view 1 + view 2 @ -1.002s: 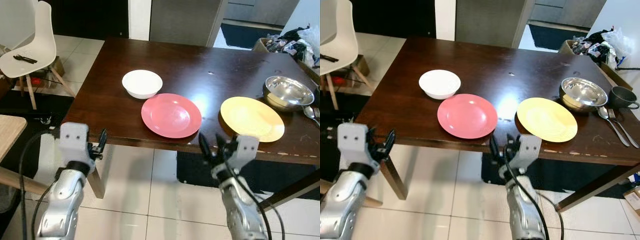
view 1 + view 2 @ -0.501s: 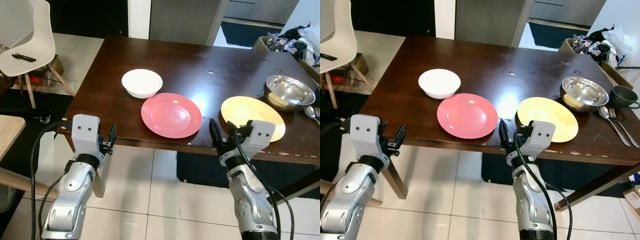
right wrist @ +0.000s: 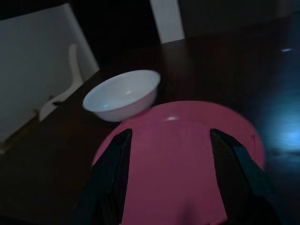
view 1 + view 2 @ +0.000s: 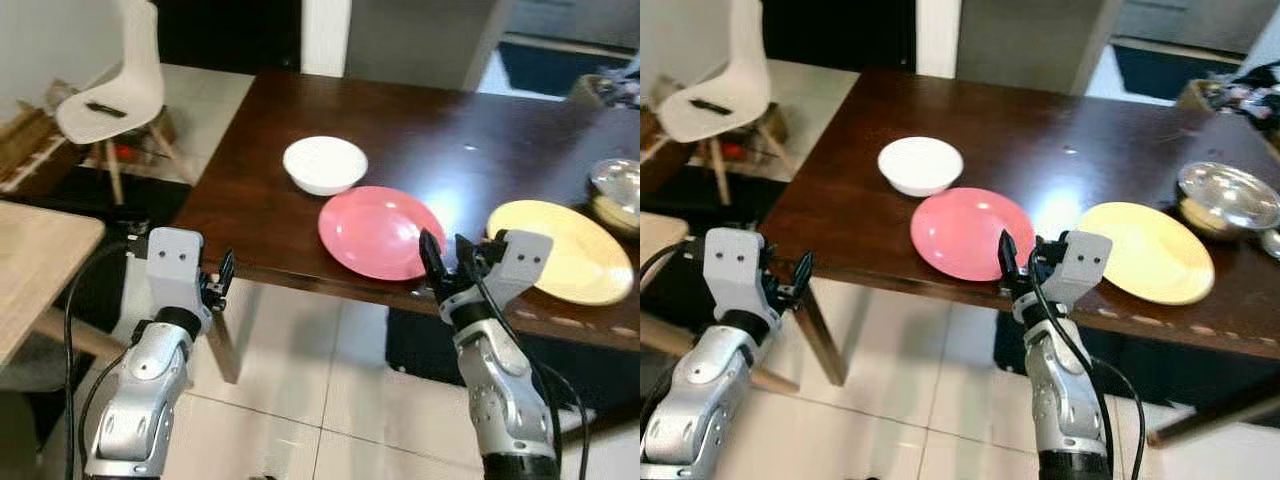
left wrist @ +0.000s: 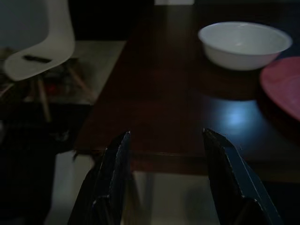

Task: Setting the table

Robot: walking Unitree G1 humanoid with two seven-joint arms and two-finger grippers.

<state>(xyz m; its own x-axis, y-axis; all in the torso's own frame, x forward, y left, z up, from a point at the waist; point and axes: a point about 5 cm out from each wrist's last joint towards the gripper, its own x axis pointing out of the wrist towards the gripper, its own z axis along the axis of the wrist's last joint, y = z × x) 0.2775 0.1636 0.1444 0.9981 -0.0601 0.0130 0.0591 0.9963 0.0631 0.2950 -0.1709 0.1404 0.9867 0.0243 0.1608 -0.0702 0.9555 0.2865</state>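
As the camera swings left, the right gripper (image 4: 1018,262), fingers apart, now hovers at the pink plate (image 4: 965,231)'s 5 o'clock edge; left gripper (image 4: 222,278) open, idle.

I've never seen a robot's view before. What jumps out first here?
A pink plate sits near the front edge of a dark wooden table, a white bowl just behind it and a yellow plate to its right. The open right claw hovers at the pink plate's rim.

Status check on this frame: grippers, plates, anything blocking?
Right gripper open, at pink plate's near edge. Left gripper open, short of table. White bowl beside plate.
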